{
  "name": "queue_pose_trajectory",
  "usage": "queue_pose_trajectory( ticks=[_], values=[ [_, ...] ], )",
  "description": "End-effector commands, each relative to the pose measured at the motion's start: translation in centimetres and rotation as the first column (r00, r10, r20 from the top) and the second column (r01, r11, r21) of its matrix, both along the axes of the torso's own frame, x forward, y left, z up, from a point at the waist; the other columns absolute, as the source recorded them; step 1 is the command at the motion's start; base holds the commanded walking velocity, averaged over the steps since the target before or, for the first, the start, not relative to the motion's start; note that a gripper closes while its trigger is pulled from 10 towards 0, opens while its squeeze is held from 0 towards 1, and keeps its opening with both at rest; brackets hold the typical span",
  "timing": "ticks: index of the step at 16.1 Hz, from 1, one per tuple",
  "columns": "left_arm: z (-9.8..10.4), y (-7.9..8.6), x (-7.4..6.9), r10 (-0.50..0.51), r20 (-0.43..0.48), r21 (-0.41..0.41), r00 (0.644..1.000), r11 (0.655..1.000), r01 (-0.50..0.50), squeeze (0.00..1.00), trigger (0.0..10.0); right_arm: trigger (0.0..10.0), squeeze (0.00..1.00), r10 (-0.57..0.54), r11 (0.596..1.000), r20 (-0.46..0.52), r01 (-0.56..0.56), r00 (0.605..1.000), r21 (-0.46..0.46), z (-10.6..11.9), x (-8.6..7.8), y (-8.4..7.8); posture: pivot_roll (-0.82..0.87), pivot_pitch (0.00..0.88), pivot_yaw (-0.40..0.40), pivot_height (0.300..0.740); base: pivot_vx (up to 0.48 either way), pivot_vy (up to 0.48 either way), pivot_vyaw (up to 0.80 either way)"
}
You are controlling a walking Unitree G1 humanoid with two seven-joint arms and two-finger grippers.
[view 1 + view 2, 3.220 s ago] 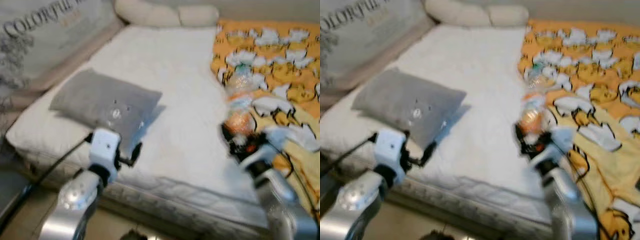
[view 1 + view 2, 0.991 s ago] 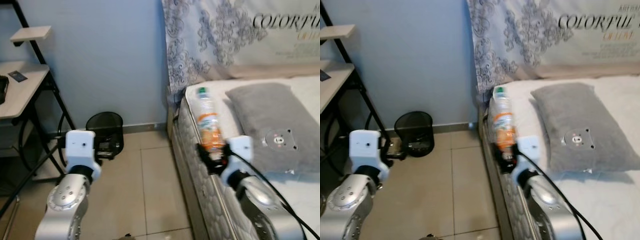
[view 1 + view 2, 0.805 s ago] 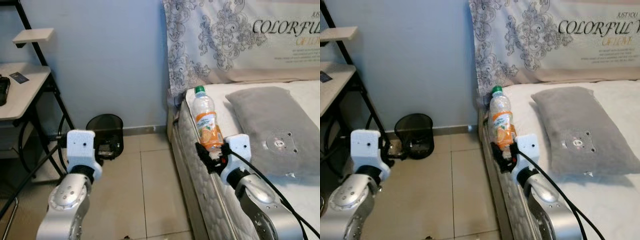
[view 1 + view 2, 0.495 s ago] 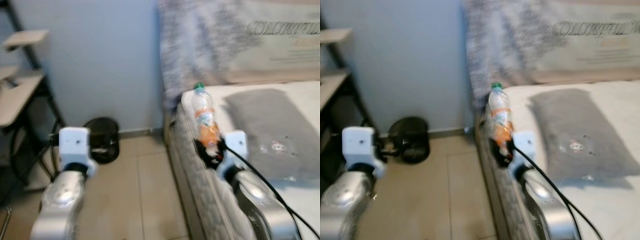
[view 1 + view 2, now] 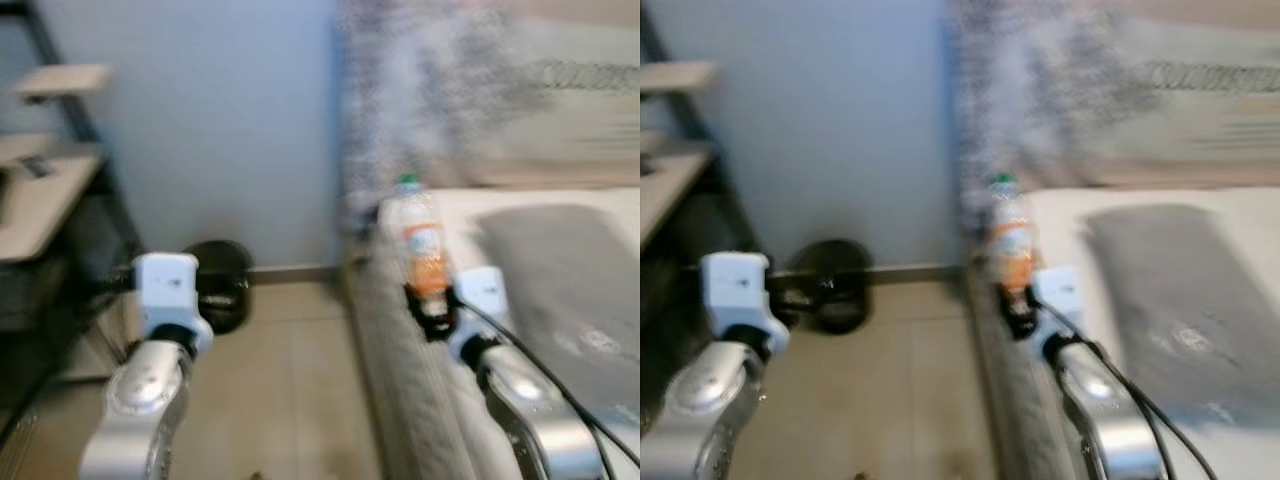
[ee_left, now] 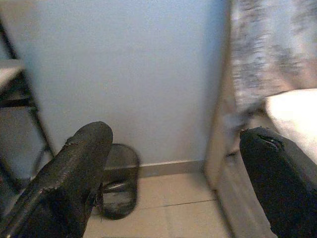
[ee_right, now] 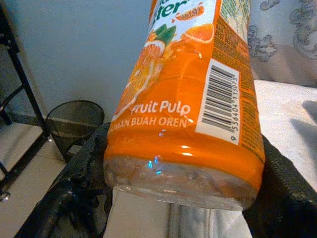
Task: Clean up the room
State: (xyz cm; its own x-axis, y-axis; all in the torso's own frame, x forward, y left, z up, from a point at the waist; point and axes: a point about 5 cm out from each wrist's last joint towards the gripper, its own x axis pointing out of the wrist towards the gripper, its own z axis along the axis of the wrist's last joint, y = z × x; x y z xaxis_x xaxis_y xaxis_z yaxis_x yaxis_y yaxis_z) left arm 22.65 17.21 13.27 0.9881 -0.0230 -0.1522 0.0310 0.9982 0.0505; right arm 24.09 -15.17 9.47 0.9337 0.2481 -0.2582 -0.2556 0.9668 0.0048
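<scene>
My right gripper [image 5: 432, 318] is shut on a clear plastic bottle [image 5: 421, 243] with an orange label and a green cap, held upright over the edge of the bed. In the right wrist view the bottle [image 7: 185, 99] sits between both black fingers [image 7: 81, 188]. My left gripper [image 6: 173, 168] is open and holds nothing, raised over the tiled floor. A black mesh wastebasket [image 5: 222, 293] stands on the floor against the blue wall, beyond my left arm; the wastebasket [image 6: 117, 186] shows between the left fingers.
A bed [image 5: 560, 330] with a white mattress and a grey pillow [image 5: 1180, 300] lies on the right. A desk with black metal legs [image 5: 50, 200] stands on the left. Beige floor tiles [image 5: 290, 400] run between them. The eye views are blurred.
The camera has swung a long way, shifting the scene to the right, and the picture is still blurred. The right gripper still holds the bottle upright; the left stays open.
</scene>
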Motion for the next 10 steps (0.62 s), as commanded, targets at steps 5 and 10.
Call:
queue_pose_trajectory(
  ticks=[5, 10],
  values=[
    [0.25, 0.47, 0.23, 0.012, 0.007, 0.022, 1.000, 1.000, -0.012, 0.00, 10.0, 10.0, 0.00, 0.006, 0.998, -0.022, -0.005, 1.000, 0.058, 0.39, 0.95, 0.63, 0.10, 0.000, -0.013, 0.740, 0.375, 0.000, 0.00],
    [0.39, 0.57, 0.27, 0.008, 0.009, 0.031, 1.000, 0.999, -0.008, 0.04, 10.0, 10.0, 0.00, 0.071, 0.997, -0.012, -0.071, 0.997, 0.017, 0.32, 0.85, 1.16, 0.11, 0.000, -0.009, 0.740, 0.373, 0.000, 0.00]
  ],
)
